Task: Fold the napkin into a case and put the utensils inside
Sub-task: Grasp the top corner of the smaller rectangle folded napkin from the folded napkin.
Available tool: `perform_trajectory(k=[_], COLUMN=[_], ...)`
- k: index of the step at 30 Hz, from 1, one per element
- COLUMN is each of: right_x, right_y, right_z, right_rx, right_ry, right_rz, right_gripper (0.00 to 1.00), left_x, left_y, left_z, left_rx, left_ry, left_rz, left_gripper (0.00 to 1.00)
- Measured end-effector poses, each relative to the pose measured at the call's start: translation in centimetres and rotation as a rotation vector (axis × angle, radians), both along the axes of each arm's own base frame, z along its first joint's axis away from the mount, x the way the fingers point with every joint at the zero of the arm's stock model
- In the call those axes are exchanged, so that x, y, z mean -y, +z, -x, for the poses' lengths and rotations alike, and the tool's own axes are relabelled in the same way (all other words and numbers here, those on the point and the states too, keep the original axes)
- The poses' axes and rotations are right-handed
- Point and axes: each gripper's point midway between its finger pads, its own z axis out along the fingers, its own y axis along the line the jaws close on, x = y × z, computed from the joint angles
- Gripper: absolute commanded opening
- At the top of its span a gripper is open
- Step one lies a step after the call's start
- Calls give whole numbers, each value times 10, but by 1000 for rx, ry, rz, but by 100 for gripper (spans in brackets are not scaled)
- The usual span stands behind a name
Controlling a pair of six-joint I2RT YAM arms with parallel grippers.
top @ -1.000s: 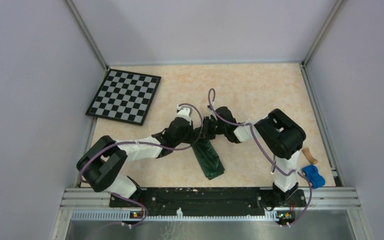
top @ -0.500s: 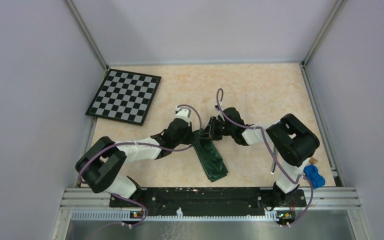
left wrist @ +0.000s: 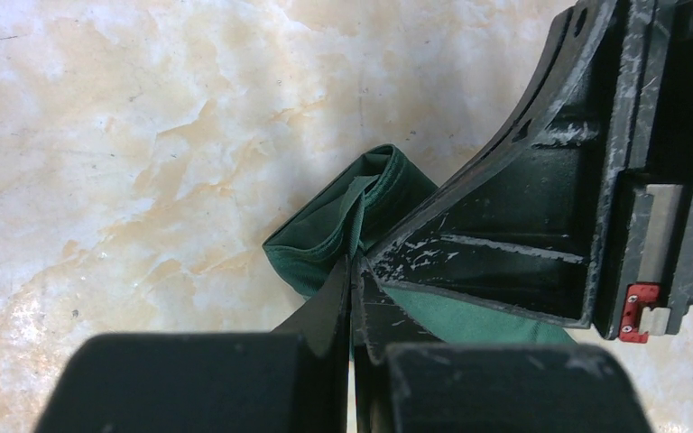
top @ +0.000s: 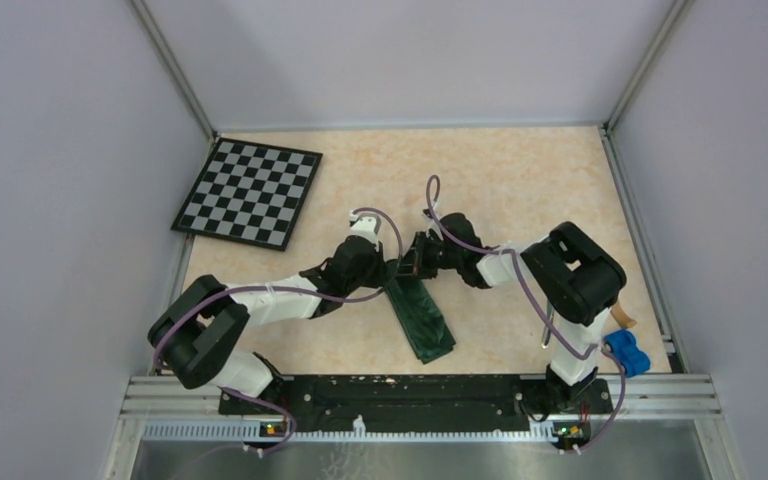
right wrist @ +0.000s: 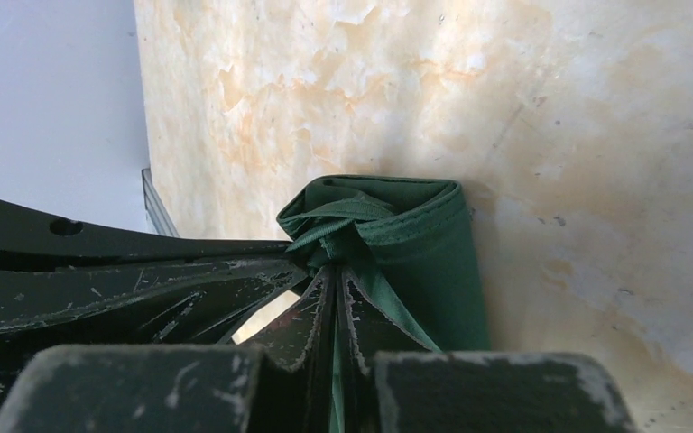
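The left end effector (left wrist: 352,275) and right end effector (right wrist: 335,271) are both pinching the far end of the case (top: 423,322) (lying mid-way across the table (top: 520,180)), seemingly finishing the fold; the next move is calling for opening that end for the utensils.

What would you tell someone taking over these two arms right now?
The case lies mid-table, folded long and narrow.
Left gripper: fingers shut on the case's far end.
Right gripper: fingers shut on that same end, right beside the left.
Done: the folding, by the look of it.
Left: putting the utensils inside. None shows in the case. A slim silver piece by the right arm may be one.
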Motion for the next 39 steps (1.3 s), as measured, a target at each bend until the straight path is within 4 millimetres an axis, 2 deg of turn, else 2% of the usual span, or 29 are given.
perform_trajectory(k=[6, 12, 16, 18, 23, 25, 27, 30, 33, 35, 39], right_x=[-9, -10, -20, -29, -35, -34, -32, -27, -21, -19, -16], right_y=[-1, 0, -9, -16, -16, -15, -14, -13, -14, -13, -11], right_z=[6, 7, -4, -9, -10, -10, -10, -8, -5, -4, -3], right_rx=[-10, -15, -48, -82, -104, -101, -99, -88, -84, -77, -61], right_ry=[16, 14, -13, -19, -17, -16, -18, -21, -23, -24, -21], right_rz=[-13, -17, -51, -82, -129, -130, -129, -107, -85, -71, -51], right_gripper=[11, 5, 4, 4, 11, 15, 16, 15, 6, 0, 0], left_x=[0, -1, -2, -3, -11, -14, -15, -20, -34, -42, -45], left_y=[0, 0, -1, -4, -7, -2, 8, 33, 51, 51, 32], left_z=[0, -1, 0, 0, -2, -1, 3, 4, -4, -9, -10], left_rx=[-1, -2, -13, -21, -42, -47, -48, -23, 4, 0, -56], left_ry=[1, 8, 18, 29, 69, 73, 66, 70, 109, 136, 130], left_rz=[0, 3, 15, 14, 11, 17, 39, 84, 124, 129, 105], left_gripper=[0, 0, 1, 6, 39, 47, 49, 44, 22, 16, 12])
